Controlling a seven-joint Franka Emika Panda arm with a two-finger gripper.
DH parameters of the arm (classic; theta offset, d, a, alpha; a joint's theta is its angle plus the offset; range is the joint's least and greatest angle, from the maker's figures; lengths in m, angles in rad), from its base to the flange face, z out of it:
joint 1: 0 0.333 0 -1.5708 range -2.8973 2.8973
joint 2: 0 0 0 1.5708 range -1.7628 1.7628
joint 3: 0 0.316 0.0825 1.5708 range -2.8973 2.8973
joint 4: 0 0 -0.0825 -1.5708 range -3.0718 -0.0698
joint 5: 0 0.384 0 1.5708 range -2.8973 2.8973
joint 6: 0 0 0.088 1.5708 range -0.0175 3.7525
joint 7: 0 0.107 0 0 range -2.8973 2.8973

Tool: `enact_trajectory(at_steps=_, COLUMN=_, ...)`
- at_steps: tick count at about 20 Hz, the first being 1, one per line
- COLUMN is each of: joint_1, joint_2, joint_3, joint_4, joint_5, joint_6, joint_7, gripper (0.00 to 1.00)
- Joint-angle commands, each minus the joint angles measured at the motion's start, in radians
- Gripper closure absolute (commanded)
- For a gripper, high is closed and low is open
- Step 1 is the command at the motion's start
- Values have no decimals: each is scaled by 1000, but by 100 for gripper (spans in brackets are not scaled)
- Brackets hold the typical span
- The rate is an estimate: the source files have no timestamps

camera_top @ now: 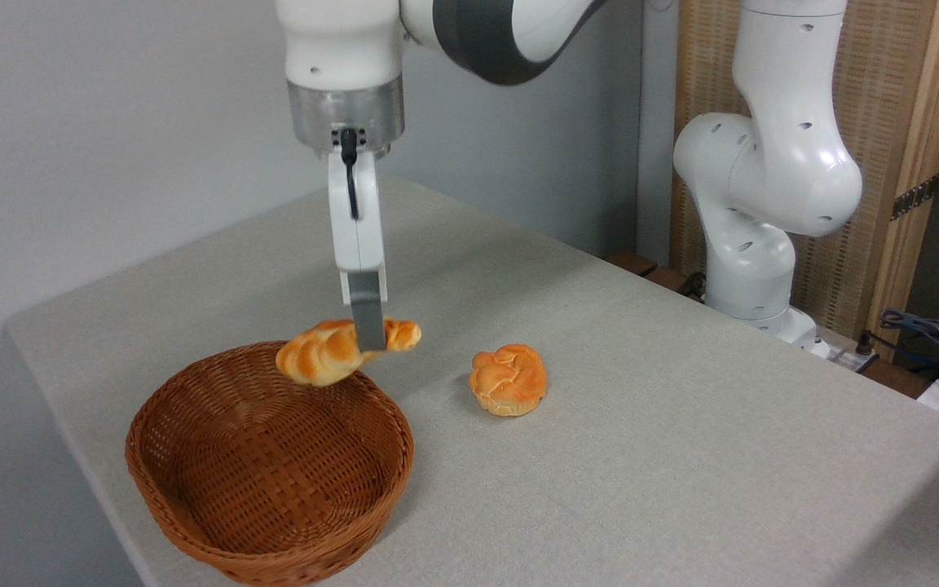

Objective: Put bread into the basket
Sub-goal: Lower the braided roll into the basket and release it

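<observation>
The bread [324,352], an elongated golden-orange loaf with pale ridges, hangs in the air over the far rim of the basket [192,534]. My gripper [369,334] is shut on it, one grey finger crossing its right part, and the loaf tilts down to the left. The basket is a reddish-brown woven oval standing at the table's front left, and nothing lies inside it.
A round knotted orange bun [509,379] lies on the grey table [681,456] to the right of the basket. The arm's white base [755,269] stands at the table's far right edge, with cables [926,330] beyond it.
</observation>
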Motion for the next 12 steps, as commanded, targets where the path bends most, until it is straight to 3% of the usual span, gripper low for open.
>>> enact_trajectory(at_steps=1, joint_1=-4, joint_2=33, joint_3=21, joint_4=5, joint_5=-17, joint_6=48, joint_7=-7, gripper=0)
enact_trajectory(at_steps=12, joint_1=-4, joint_2=47, joint_3=28, joint_4=5, joint_5=-15, joint_6=68, joint_7=-20, gripper=0)
